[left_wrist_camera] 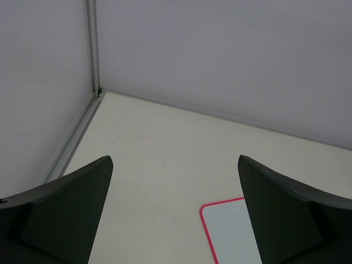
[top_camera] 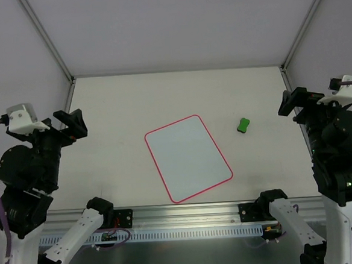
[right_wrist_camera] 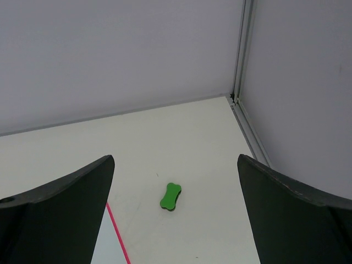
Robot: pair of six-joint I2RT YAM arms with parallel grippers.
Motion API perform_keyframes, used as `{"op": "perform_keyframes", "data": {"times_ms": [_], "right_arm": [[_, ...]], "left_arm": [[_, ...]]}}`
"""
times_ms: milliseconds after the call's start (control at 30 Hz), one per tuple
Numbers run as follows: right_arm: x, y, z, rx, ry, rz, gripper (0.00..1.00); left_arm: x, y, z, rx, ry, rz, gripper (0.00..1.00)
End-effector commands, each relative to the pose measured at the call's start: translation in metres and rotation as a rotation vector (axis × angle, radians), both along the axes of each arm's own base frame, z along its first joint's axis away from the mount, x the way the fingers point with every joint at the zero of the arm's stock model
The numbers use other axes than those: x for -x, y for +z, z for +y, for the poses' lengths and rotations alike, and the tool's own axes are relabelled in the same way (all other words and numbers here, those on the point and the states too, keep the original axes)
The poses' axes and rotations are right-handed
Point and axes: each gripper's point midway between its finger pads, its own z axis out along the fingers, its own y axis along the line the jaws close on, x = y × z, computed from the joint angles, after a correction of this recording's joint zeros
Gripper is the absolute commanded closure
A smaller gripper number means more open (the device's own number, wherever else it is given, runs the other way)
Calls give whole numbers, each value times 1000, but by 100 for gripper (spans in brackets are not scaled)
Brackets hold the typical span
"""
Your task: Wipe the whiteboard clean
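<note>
Both jaws wide open, holding nothing. Left jaws point level toward the back wall, high above the surface; right jaws do too. Eraser lies free, near the whiteboard (top_camera: 188, 158) on its right, not touching. Whiteboard flat mid-surface, skewed, no pen marks visible. Erasing looks done; nothing obvious left.

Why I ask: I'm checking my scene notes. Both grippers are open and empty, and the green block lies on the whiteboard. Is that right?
Not quite. The green block lies on the table beside the whiteboard, clear of its right edge, not on it; the top external view shows this. The left gripper and right gripper are indeed open and empty.
</note>
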Motion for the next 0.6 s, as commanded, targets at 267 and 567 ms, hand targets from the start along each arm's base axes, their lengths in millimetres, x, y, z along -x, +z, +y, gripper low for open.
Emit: {"op": "perform_keyframes", "data": {"times_ms": [267, 567], "right_arm": [[29, 26, -7, 76, -7, -114, 1], [29, 26, -7, 91, -4, -141, 1]], "left_arm": [[33, 8, 31, -52, 83, -57, 1], [28, 2, 26, -45, 74, -39, 1]]}}
